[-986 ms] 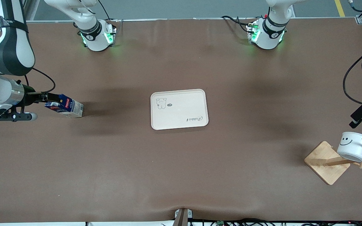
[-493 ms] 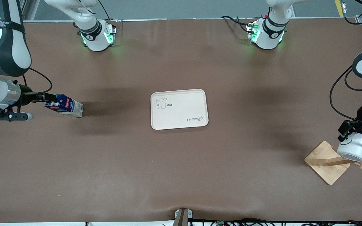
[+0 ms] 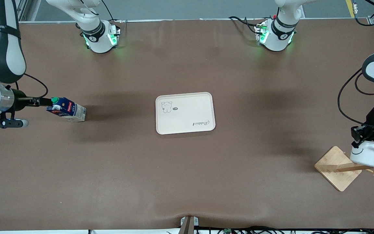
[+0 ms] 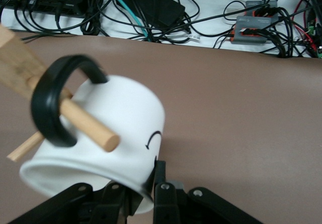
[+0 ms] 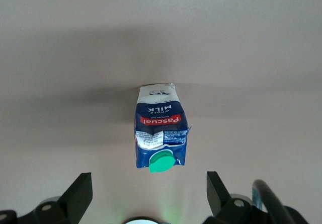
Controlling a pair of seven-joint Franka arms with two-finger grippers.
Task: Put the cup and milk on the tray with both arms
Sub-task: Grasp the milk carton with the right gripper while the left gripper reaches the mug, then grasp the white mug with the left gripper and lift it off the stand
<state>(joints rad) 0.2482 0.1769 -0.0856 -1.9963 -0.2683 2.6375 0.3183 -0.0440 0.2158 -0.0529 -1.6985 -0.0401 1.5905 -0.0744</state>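
The milk [image 3: 66, 110] stands upright on the table toward the right arm's end, green cap pointing at my right gripper [image 3: 45, 101]. In the right wrist view the gripper [image 5: 147, 177] is open wide, and the carton [image 5: 161, 128] stands just ahead of the fingertips, not between them. The cup [image 3: 367, 155] hangs by its black handle on a wooden peg [image 4: 85, 126] of the rack at the left arm's end. My left gripper [image 3: 363, 138] is at its rim. In the left wrist view the gripper [image 4: 141, 183] is shut on the wall of the cup [image 4: 115, 128]. The cream tray [image 3: 187, 122] lies empty mid-table.
The wooden rack's square base [image 3: 333, 167] stands near the table edge at the left arm's end, with pegs sticking out past the cup. Both arm bases stand along the edge farthest from the front camera. Cables lie off the table by the rack.
My left gripper came down onto the cup's rim and closed; the cup now sits more upright. My right gripper backed away from the milk, uncovering its green cap.
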